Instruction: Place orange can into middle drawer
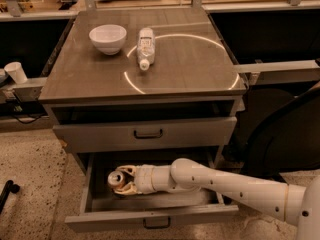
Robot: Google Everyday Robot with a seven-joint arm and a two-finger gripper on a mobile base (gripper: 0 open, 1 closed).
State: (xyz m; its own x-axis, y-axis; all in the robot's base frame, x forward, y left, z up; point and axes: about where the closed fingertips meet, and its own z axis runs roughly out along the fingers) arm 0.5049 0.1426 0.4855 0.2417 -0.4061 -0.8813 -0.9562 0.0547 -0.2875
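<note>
Camera view, looking down at a grey metal cabinet (185, 64) from the front. The middle drawer (150, 215), the lower of two handled drawers, is pulled open toward six o'clock, and its dark bar handle (156, 223) faces the viewer. A white robot arm (235, 184) reaches in from about four o'clock and lies across the drawer's inside. At its tip the gripper (124, 180) sits in the left half of the drawer, at about seven o'clock in the picture. Its two pale fingers (127, 170) are closed around the orange can (116, 179), one above it and one below. The can is upright within the drawer, with its silver top facing up. Whether the can touches the drawer floor cannot be told.

The upper drawer (145, 133) is shut. On the cabinet top, at about eleven o'clock, stands a white bowl (107, 38). Just to its right a clear plastic bottle (145, 47) lies on its side. A small white paper cup (16, 72) stands on a ledge off the cabinet at nine o'clock.
</note>
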